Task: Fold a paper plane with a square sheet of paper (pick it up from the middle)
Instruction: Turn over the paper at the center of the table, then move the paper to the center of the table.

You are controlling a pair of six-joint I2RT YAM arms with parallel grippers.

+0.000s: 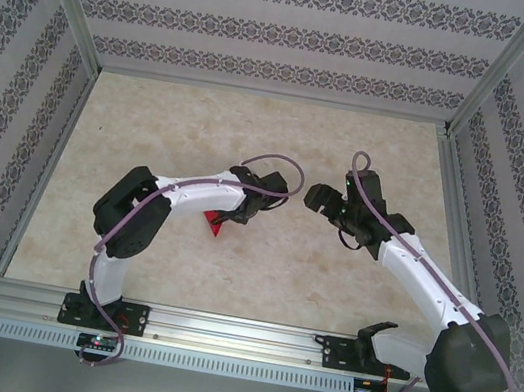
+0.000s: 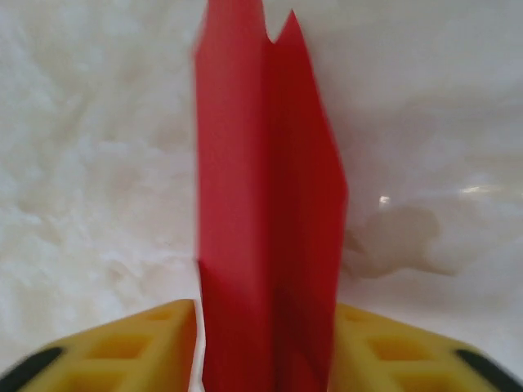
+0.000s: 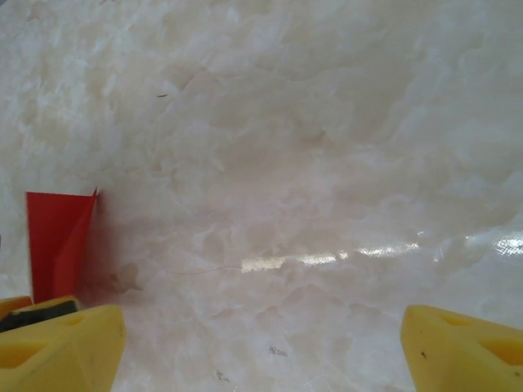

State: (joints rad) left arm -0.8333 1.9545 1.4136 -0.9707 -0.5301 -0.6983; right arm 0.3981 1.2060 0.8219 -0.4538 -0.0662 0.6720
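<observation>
From above, I see the folded red paper (image 1: 215, 225) just under the left gripper (image 1: 238, 214), low over the marble table (image 1: 253, 134). Through the left wrist camera the paper fills the gap between the yellow fingers (image 2: 122, 351); I cannot tell whether they press it. The right gripper (image 1: 320, 201) hangs right of the paper, well apart, its fingers (image 3: 57, 343) spread wide around nothing.

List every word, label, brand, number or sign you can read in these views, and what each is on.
No readable text in any view.
Red paper: plain, no print.
Yellow fingers of the right end effector: unmarked.
Wallpaper: ornamental pattern only, no letters.
Small parts at the arm bases: too small to read any marking.
</observation>
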